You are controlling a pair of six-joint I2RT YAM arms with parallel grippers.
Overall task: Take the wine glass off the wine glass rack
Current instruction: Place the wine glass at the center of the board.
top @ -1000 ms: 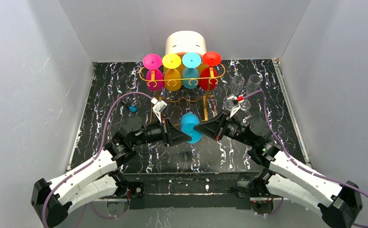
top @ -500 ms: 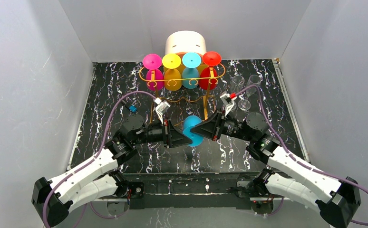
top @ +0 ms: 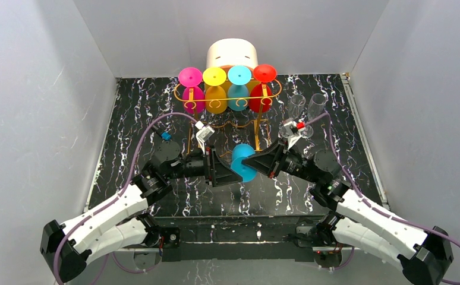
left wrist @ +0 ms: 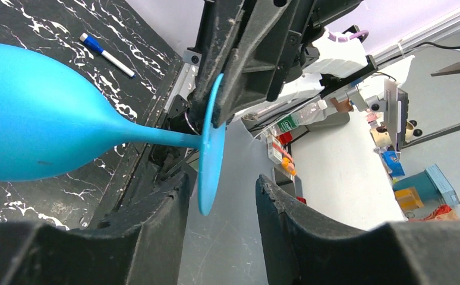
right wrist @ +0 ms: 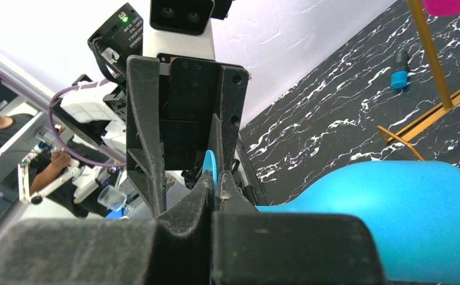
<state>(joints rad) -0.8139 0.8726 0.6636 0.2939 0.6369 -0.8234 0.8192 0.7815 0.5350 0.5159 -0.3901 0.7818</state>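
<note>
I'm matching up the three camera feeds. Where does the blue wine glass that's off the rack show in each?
Top view: blue wine glass at centre, just below the gold rack.
Left wrist: blue wine glass fills the left side, foot at centre.
Right wrist: blue wine glass bowl at lower right, foot edge at centre.
Shared landmark: the black marbled table.

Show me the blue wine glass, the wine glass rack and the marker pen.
blue wine glass [left wrist: 43,113], left wrist view, bowl.
wine glass rack [right wrist: 432,53], right wrist view, upright post.
marker pen [left wrist: 115,61], left wrist view, white barrel.
</note>
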